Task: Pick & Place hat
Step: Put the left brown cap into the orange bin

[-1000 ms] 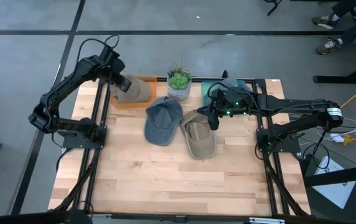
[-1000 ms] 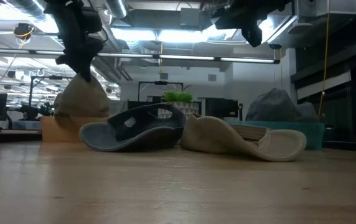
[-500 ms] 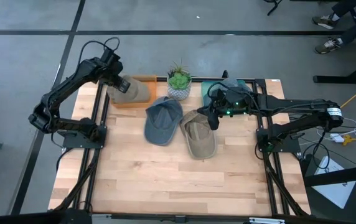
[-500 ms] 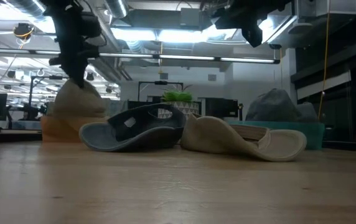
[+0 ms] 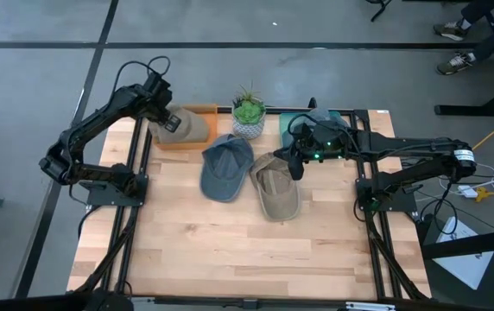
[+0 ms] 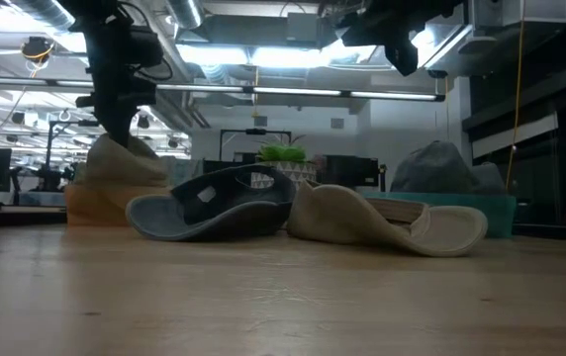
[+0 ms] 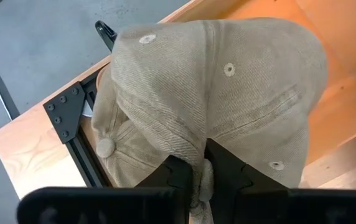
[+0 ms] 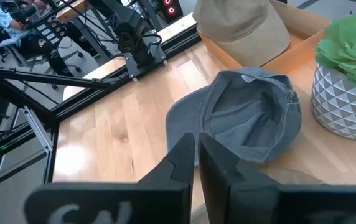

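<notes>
A tan hat [image 5: 186, 128] sits in the orange tray [image 5: 197, 110] at the table's far left, and my left gripper [image 5: 168, 121] is shut on it from above. In the low view the same hat [image 6: 117, 170] rests on the tray [image 6: 87, 208]. A blue-grey hat [image 5: 225, 166] lies upside down mid-table, with a second tan hat [image 5: 275, 187] upside down beside it. My right gripper [image 5: 296, 166] hovers shut above that second hat's far edge, touching nothing. A grey hat [image 6: 439, 164] sits in the teal tray [image 6: 496, 210]. My left gripper [image 7: 201, 163] pinches a raised fold of the tan hat's crown [image 7: 193, 146] between its two fingers [image 7: 177, 178]. It comes from above, pointing down. The hat sits below the fingers, its lower part in the orange tray [image 7: 333, 106].
A potted succulent [image 5: 248, 111] stands at the far edge between the two trays. The near half of the wooden table [image 5: 230, 250] holds nothing. Black frame rails [image 5: 136, 173] run along both sides.
My left gripper has moved down and slightly toward the table's far left, still shut on the tan hat. The hat has gone from hanging just above the orange tray to settling into it. My right arm has kept still.
</notes>
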{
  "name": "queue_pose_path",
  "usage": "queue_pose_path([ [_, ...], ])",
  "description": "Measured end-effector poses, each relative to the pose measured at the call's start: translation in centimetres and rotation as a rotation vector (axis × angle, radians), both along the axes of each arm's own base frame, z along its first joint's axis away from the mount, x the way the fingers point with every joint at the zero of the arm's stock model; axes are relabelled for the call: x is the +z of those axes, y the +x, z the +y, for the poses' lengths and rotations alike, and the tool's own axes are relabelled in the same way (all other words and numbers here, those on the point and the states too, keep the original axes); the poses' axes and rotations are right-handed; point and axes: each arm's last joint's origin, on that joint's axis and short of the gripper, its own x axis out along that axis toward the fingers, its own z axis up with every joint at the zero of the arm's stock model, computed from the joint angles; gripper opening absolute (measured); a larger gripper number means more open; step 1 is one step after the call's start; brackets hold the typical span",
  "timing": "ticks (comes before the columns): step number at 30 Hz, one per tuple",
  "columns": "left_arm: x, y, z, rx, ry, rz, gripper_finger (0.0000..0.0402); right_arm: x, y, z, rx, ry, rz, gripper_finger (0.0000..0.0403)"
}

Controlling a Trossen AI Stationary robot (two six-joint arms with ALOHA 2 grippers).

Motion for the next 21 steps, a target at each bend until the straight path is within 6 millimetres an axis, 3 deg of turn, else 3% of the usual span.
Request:
queue_pose_path([
  [5, -0.3, 0.1, 0.2, 0.005, -0.006, 0.019, 0.0039, 0.0, 0.0, 0.0, 0.000, 0.002, 0.000, 0.0023],
  [15, -0.2, 0.1, 0.1, 0.000, -0.014, 0.015, 0.0139, 0.0, 0.0, 0.0, -0.004, 0.009, -0.001, 0.0023],
  [21, 2.3, 0.0, 0.0, 0.043, 0.045, -0.063, 0.0167, 0.0, 0.0, 0.0, -0.009, 0.022, -0.003, 0.0023],
])
